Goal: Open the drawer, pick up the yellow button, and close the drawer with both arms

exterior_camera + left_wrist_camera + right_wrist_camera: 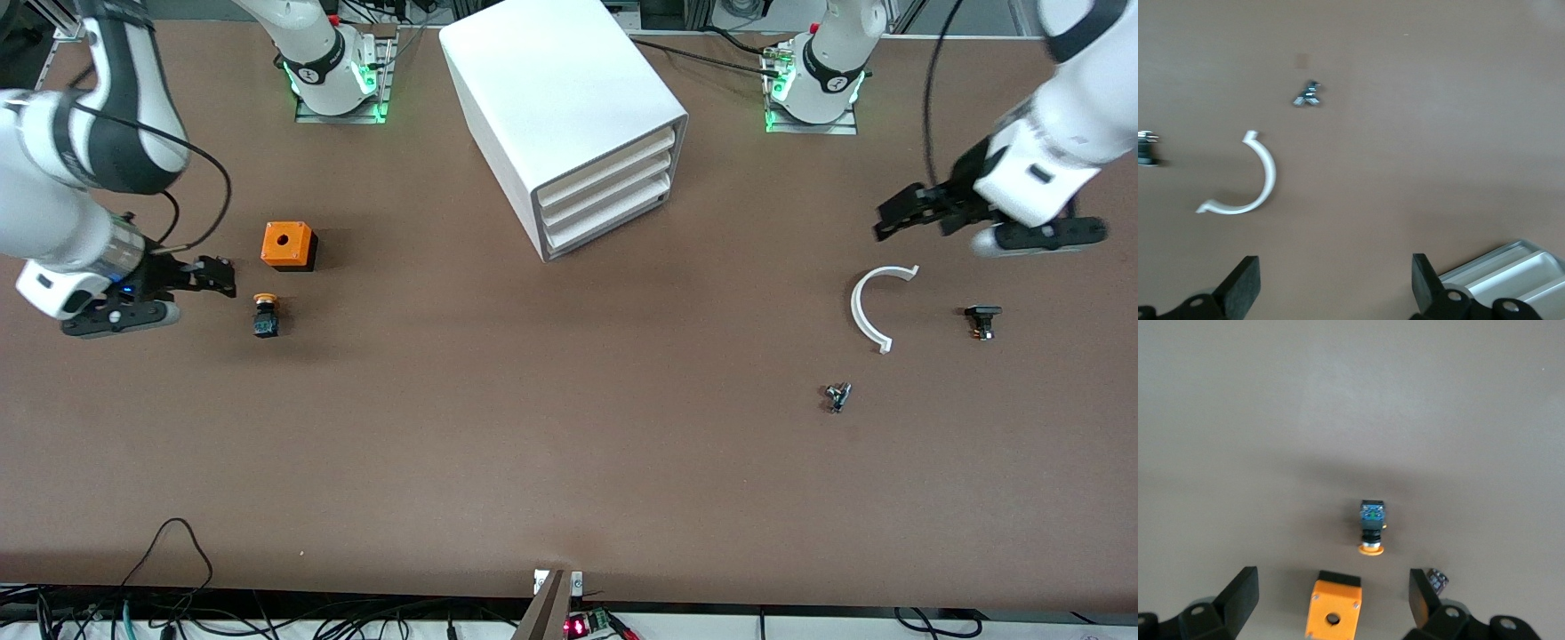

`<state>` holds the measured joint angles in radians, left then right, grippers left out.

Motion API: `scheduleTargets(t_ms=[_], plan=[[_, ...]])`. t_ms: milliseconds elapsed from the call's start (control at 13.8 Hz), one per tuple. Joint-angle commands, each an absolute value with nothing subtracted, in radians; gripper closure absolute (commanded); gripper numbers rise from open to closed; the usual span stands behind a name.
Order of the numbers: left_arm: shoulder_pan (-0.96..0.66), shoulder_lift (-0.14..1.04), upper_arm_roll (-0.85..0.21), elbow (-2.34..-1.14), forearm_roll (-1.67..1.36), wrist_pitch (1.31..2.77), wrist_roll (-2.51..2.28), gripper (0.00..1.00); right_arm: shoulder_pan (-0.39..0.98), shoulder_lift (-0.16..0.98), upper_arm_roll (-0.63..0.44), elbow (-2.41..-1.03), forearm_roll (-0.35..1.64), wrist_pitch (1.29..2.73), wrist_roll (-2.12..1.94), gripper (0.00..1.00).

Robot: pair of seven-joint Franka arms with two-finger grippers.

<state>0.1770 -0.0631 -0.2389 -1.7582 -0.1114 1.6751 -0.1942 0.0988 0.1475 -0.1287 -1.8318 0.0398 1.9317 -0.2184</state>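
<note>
The white cabinet (569, 98) stands at the table's middle near the robots' bases. Its top drawer (609, 160) is shut, flush with the two below. The button (266, 316), with orange cap, black body and blue base, lies on its side on the table toward the right arm's end. It also shows in the right wrist view (1371, 527). My right gripper (216, 276) is open and empty, beside the button and apart from it; its fingers (1238, 600) are spread wide. My left gripper (896, 218) is open and empty over the table toward the left arm's end; its fingers (1241, 290) hold nothing.
An orange cube with a hole (289, 245) stands just farther from the front camera than the button. A white curved clip (876, 307), a black part (982, 318) and a small metal part (837, 396) lie under and near the left gripper.
</note>
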Motion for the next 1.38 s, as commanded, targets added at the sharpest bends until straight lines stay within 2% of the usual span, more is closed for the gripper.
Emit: scheduleTargets(t_ms=[0,291,436,726,944,1090,1308], plan=[[0.157,-0.075,-0.236,-1.691,-0.019,1.588,-0.176,0.00,0.116,0.173,-0.127,-1.705,0.058,1.827,-0.132,0.00],[0.156,-0.069,-0.239,-1.678,-0.012,1.553,-0.181,0.00,0.152,0.173,-0.124,-1.498,0.040,1.595,-0.094,0.00],[0.163,-0.057,-0.238,-1.674,-0.011,1.554,-0.172,0.00,0.152,0.173,-0.127,-1.427,0.038,1.531,-0.094,0.00],[0.155,-0.046,-0.250,-1.652,0.024,1.559,-0.166,0.00,0.089,0.169,-0.126,-1.460,-0.050,1.539,-0.091,0.00],[0.155,-0.015,-0.250,-1.621,0.023,1.559,-0.164,0.00,0.041,0.157,-0.112,-1.496,-0.043,1.537,-0.084,0.00],[0.156,-0.015,-0.249,-1.621,0.017,1.559,-0.164,0.00,-0.001,0.118,-0.014,-1.523,-0.054,1.548,-0.021,0.00],[0.156,-0.015,-0.250,-1.621,0.012,1.559,-0.166,0.00,-0.012,0.110,0.012,-1.532,-0.057,1.529,0.115,0.00]])
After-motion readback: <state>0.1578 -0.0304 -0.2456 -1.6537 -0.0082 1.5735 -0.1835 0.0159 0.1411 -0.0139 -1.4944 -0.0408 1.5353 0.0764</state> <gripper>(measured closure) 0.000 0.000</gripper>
